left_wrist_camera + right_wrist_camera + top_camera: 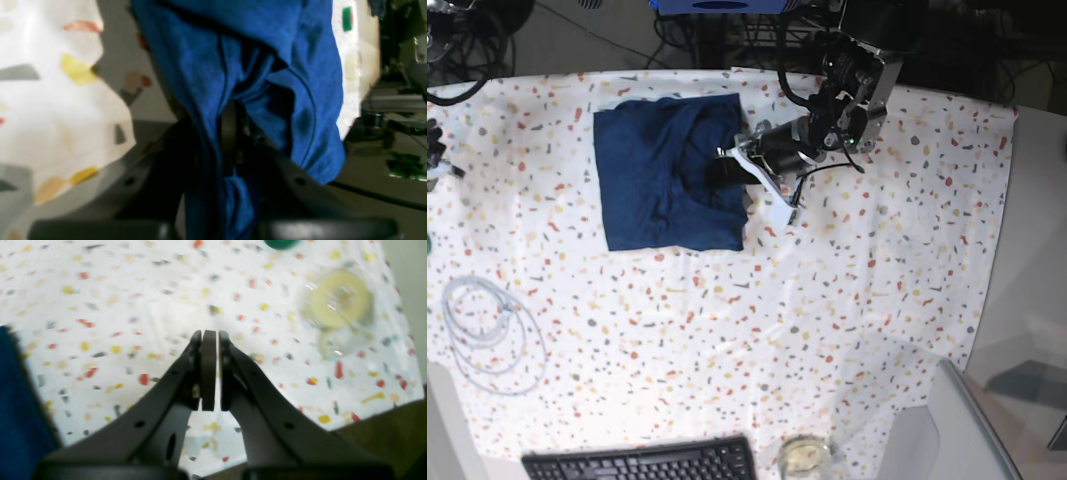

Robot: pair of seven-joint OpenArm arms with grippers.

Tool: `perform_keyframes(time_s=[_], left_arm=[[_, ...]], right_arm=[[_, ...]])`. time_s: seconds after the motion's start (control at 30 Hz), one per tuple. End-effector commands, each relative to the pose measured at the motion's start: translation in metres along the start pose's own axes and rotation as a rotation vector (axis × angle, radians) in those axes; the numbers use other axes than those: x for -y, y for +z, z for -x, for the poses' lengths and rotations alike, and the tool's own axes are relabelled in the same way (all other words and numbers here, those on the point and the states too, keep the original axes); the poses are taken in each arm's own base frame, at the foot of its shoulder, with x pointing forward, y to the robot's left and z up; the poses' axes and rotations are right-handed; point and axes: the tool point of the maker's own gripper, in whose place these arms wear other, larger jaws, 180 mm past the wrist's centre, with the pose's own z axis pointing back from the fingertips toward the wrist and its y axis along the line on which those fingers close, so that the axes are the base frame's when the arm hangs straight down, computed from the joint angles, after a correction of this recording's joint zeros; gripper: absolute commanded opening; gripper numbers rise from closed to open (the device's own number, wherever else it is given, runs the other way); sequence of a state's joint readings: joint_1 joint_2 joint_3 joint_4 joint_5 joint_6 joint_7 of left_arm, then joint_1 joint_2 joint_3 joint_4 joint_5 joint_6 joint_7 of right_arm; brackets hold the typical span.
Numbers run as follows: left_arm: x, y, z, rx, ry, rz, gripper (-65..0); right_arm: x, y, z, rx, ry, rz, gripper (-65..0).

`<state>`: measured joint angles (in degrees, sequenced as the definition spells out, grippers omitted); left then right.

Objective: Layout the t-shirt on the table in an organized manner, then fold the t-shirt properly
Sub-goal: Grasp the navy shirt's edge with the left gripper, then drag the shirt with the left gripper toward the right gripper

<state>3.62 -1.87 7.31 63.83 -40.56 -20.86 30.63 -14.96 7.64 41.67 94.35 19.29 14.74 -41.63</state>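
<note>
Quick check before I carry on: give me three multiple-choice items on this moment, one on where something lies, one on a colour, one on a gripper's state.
1. The black keyboard lies by the speckled white table edge that is:
A. bottom of the base view
B. top
C. right

2. The soft knit t-shirt is:
A. red
B. navy blue
C. grey

3. The right gripper is:
A. wide open
B. shut on cloth
C. shut, empty

Answers: 1 A, keys show at the lower edge. 2 B, plainly blue in the base and left wrist views. 3 C, pads meet with nothing between.
</note>
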Motion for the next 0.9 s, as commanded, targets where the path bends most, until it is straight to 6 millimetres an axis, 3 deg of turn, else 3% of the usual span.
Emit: perform_keyframes(time_s=[0.0,0.17,0.3,0.37,0.47,0.57,0.77,0.87], left_arm=[[-0.002,0.006,-0.024,0.036,-0.056,-0.006,-65.0],[-0.007,0.012,-0.054,-0.147,-0.371,-0.026,-65.0],[-0.011,0.017,-0.088,-0.249,-0.623,-0.065,-65.0],[-0.006,0.014,-0.093,-0.325,-0.777,-0.067,-65.0],[0.007,0.007,-0.087,-0.447,-1.075,-0.017,-65.0],[0.009,-0.004,-0.067,-0.527,-1.396,0.021,-65.0],[0.009,-0.046,-0.060,-0.515,-1.696,-0.001,-65.0],[0.016,-0.063,-0.044,-0.498,-1.785,0.054,-65.0]], right_arm=[[0.008,0.002,-0.008,0.026,0.001,0.012,-63.6],[0.013,0.001,0.020,-0.025,-0.057,0.024,-63.6],[0.002,0.004,0.037,-0.041,-0.095,0.008,-63.6],[-0.001,0.005,0.046,-0.057,-0.100,0.006,-63.6],[-0.004,0.008,0.044,-0.048,-0.098,0.003,-63.6],[-0.013,0.015,0.047,-0.038,-0.103,-0.007,-63.6],[-0.025,0.024,0.042,-0.011,-0.107,-0.020,-63.6],[-0.025,0.024,0.047,-0.024,-0.103,-0.020,-63.6]])
